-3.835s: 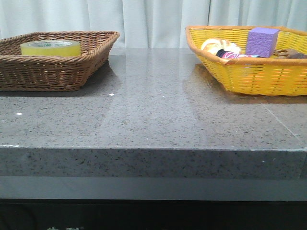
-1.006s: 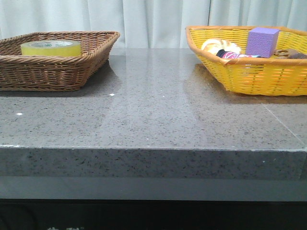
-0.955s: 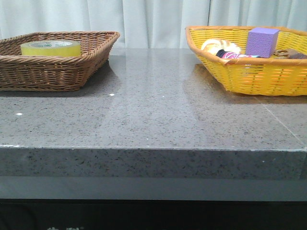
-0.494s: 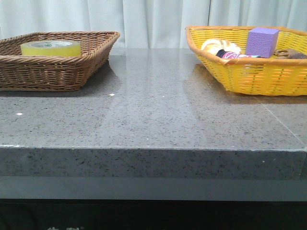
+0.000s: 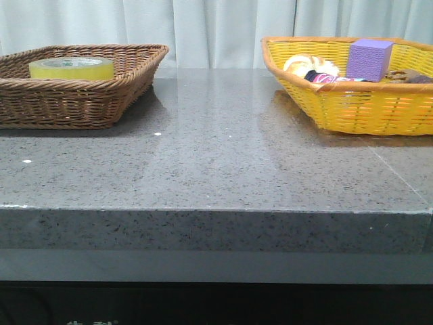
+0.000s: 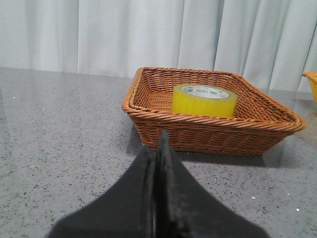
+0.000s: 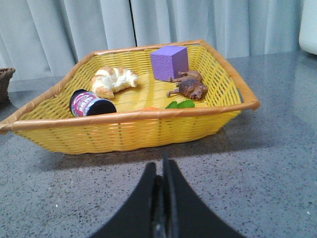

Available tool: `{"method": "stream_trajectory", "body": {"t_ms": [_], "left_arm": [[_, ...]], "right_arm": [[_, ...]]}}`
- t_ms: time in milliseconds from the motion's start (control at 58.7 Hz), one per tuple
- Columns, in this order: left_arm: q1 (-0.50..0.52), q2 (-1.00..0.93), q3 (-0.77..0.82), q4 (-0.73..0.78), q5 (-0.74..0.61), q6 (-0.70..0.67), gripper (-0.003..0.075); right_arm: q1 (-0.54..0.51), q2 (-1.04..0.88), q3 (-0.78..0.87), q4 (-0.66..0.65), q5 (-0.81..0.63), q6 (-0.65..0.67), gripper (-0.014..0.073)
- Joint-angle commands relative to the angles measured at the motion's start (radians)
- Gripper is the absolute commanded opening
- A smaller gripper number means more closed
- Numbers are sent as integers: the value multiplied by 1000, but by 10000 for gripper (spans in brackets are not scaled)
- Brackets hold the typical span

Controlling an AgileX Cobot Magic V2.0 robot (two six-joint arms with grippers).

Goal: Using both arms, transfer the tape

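The tape (image 5: 71,68), a wide yellow roll with a white core ring and green print, lies flat in the brown wicker basket (image 5: 101,101) at the far left of the table. It also shows in the left wrist view (image 6: 204,99), inside that basket (image 6: 208,131). My left gripper (image 6: 156,144) is shut and empty, low over the table a short way in front of the basket. My right gripper (image 7: 159,168) is shut and empty, over the table in front of the yellow basket (image 7: 124,131). Neither gripper shows in the front view.
The yellow basket (image 5: 352,101) at the far right holds a purple block (image 5: 369,57), a croissant (image 7: 113,81), a small can (image 7: 91,105), a brown toy animal (image 7: 188,87) and green leaves. White curtains hang behind. The grey stone table (image 5: 216,156) has a front edge near the camera.
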Motion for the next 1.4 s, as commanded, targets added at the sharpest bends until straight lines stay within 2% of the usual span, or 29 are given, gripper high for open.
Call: {"method": "stream_trajectory", "body": {"t_ms": [0,119,273,1381], "left_arm": [[-6,-18,39,-6,-87,-1,-20],[-6,-18,39,-6,-87,-1,-20],[-6,-18,39,-6,-87,-1,-20],[-6,-18,39,-6,-87,-1,-20]], "right_arm": [[-6,-27,-25,-2,-87,-7,-67],[-6,-27,-25,-7,-81,-22,-67],[-6,-27,-25,19,-80,-127,-67],[-8,-27,-25,13,-124,-122,-67]]}}
